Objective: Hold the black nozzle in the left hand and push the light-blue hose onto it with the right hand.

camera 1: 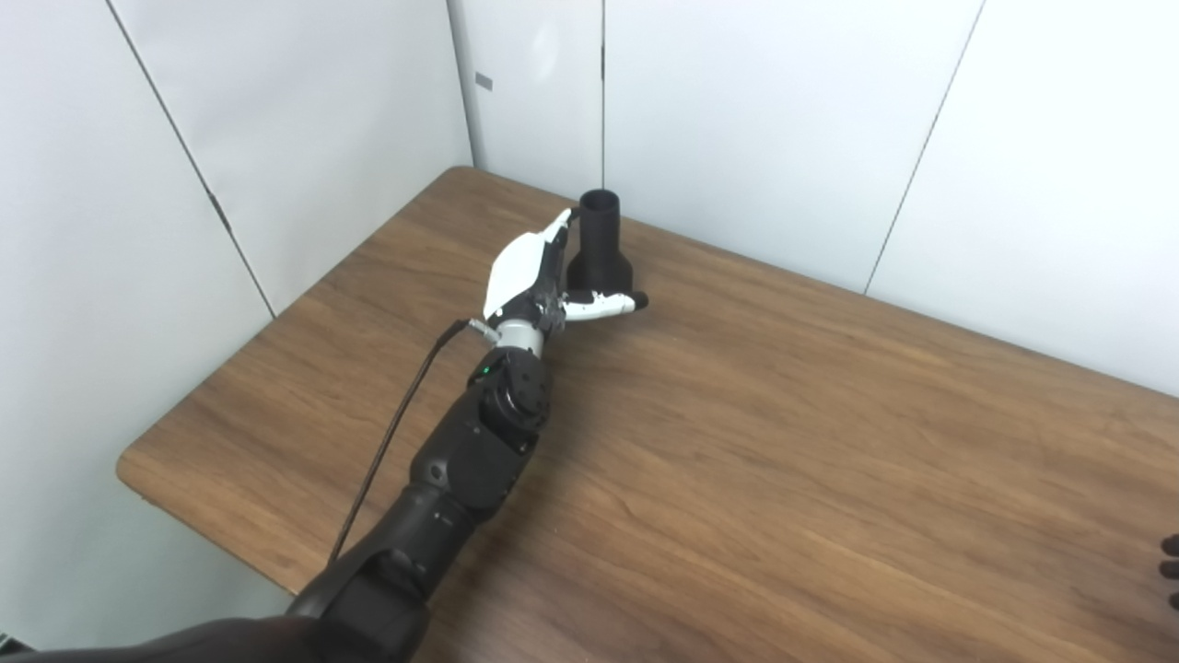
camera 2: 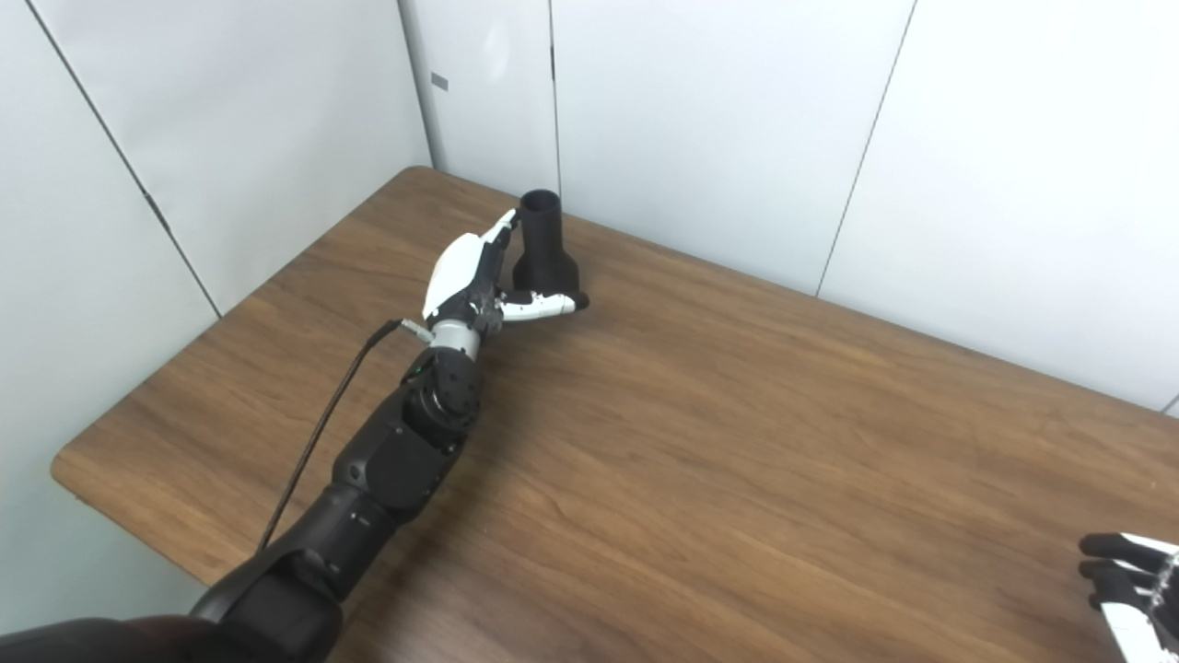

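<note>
Black nozzle [camera 1: 599, 241] stands upright on the brown wood surface [camera 1: 783, 442], near the far left corner, close to the white wall panels [camera 1: 764, 120]. Its narrow tube end points up w/ the open mouth on top, and the wider base sits on the wood.

Left hand [camera 1: 539, 276] is right at the nozzle, on its left side. Fingers [camera 1: 559, 226] reach up along the tube, the tips about at the height of the rim and touching it or almost touching; I cannot tell which. Thumb [camera 1: 608, 302] stretches out low in front of the base, tip pointing to the right. So the hand is spread wide around the nozzle, approx. like a half cup, but not closed on it, and the nozzle rests on the surface by its own weight. Left arm [camera 1: 470, 451] comes in from the bottom left and goes diagonal over the wood up to the hand. A thin black cable [camera 1: 396, 428] runs beside it from the wrist down to the surface edge.

Right hand [camera 2: 1128, 575] shows only at the bottom right edge of both eye views, well apart from the nozzle. Only some dark fingertips and a bit of white shell are visible, the fingers seem a little curled w/ nothing between them, but whether it is spread or closed I cannot tell.
</note>
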